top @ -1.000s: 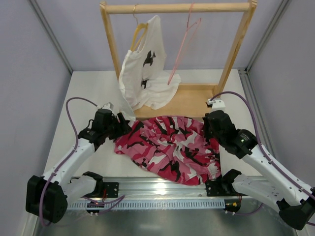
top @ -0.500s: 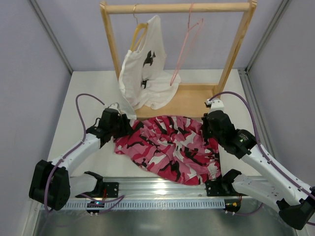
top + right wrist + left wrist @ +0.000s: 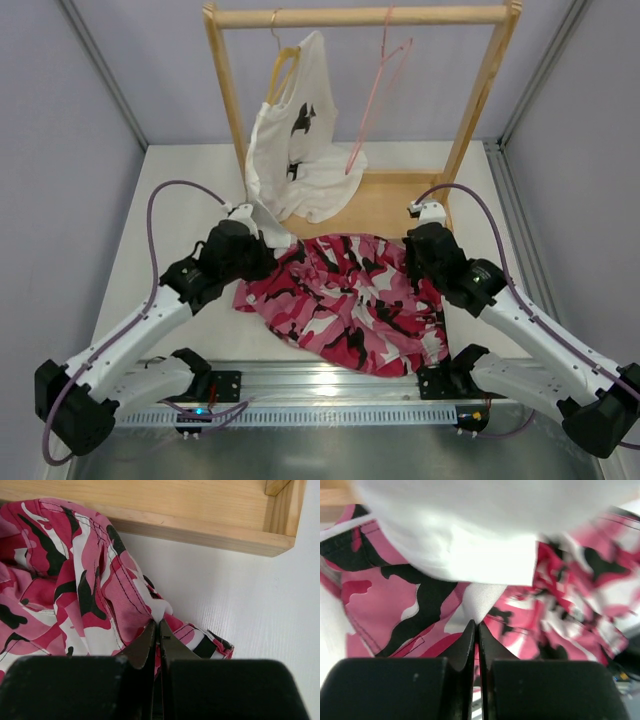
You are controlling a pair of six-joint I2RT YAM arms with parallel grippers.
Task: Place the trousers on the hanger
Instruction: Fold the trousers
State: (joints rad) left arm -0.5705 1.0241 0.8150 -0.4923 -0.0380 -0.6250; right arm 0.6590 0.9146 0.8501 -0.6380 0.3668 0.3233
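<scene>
- Left gripper [image 3: 476, 626]: jaws closed, fold of trousers [image 3: 350, 300] pinched at left corner, under hem of white T-shirt [image 3: 290, 150].
- Trousers: heaped on table [image 3: 180, 200], touching foot of wooden rack [image 3: 400, 205]. Two corners held, judged for lifting and spreading.
- Hanger [image 3: 375, 95]: hung bare on rack above.
- Right gripper [image 3: 159, 626]: closed on right edge of trousers.
- Against one second ago: left arm moved up and to the right, left corner bunched.

Left arm [image 3: 148, 322] and right arm [image 3: 532, 322]: white link shells, black joint housings; purple cable [image 3: 176, 184] looped beside each; left gripper [image 3: 475, 626] matte black, wedge-tipped
</scene>
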